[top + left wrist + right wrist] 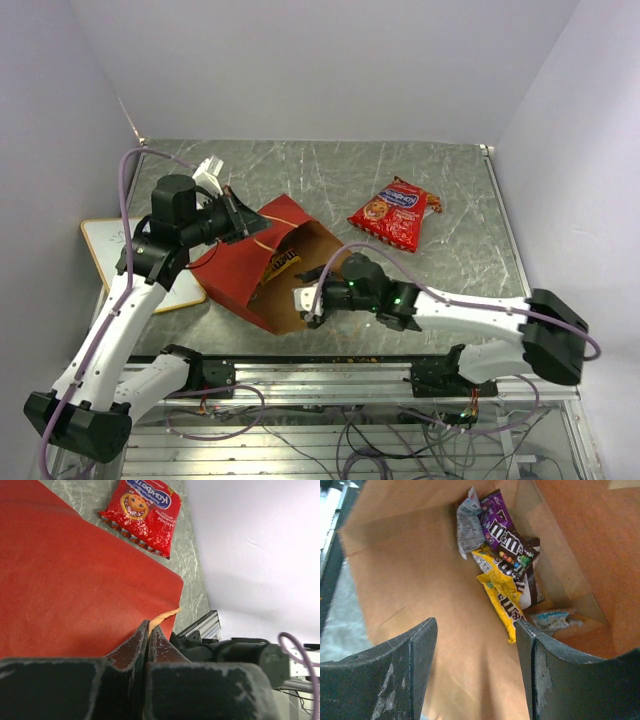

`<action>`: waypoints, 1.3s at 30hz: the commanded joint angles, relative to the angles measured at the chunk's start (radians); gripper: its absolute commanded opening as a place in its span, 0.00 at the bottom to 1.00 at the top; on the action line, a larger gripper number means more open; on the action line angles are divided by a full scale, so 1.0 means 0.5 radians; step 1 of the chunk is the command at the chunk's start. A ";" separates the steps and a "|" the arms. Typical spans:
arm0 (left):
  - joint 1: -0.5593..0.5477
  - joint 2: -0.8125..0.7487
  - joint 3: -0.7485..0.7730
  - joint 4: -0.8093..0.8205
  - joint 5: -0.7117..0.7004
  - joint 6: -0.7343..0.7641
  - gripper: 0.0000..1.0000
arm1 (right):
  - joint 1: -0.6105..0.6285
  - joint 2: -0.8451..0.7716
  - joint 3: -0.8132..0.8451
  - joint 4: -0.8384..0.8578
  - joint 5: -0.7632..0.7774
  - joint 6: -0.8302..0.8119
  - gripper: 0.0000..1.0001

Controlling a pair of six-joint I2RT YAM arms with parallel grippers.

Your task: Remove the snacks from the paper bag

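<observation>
The paper bag (245, 270) lies on its side, red panel up, its brown mouth facing my right arm. My left gripper (243, 215) is shut on the bag's thin looped handle (167, 614) above the red panel (75, 580). My right gripper (476, 630) stands open just inside the mouth with nothing between its fingers. Deeper inside lie small packets of snacks: purple (502, 527), yellow (502, 602), brown (534, 582) and pale blue (552, 619). The yellow one's tip lies close to the right fingertip. A large red candy bag (393, 213) rests on the table beyond the paper bag.
A wood-framed whiteboard (105, 245) lies at the left under the left arm. A small white object (210, 172) sits behind the left gripper. The metal rail (330, 370) runs along the near table edge.
</observation>
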 commanded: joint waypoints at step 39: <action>-0.009 0.043 0.248 -0.346 -0.081 -0.046 0.07 | -0.258 1.834 0.547 2.102 -0.471 0.580 0.57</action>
